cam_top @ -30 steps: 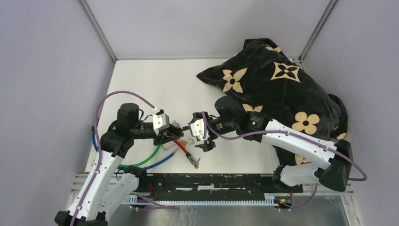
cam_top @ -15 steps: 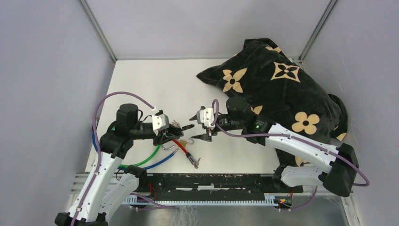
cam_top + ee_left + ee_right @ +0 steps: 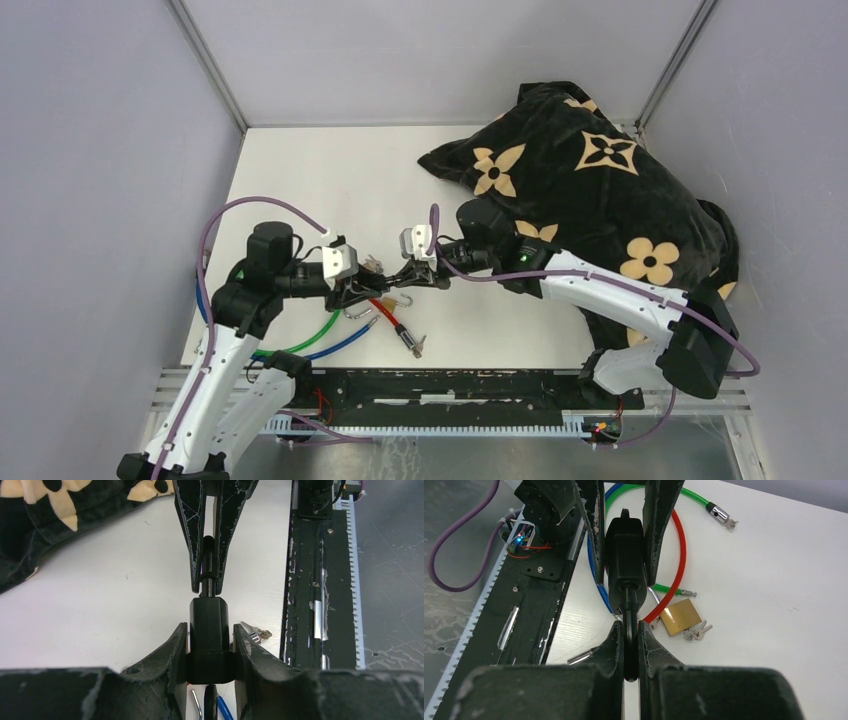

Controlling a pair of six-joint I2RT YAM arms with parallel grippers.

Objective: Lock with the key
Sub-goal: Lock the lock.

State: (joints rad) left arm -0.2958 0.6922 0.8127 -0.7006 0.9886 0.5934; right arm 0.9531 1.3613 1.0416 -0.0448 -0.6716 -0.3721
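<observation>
My left gripper is shut on a black lock body, held high above the white table. A black key sticks out of the lock's far end. My right gripper faces the left one and is shut on the key's flat head. In the right wrist view the lock body sits between the left fingers. From above, the two grippers meet tip to tip, left gripper and right gripper.
Red, green and blue cables loop under the grippers. A brass padlock with small keys lies beside them. A black flowered blanket fills the back right. A black rail runs along the near edge.
My right gripper swung left to the lock, its jaws open half a second ago, and has closed on the key head. The left gripper and lock stayed in place.
</observation>
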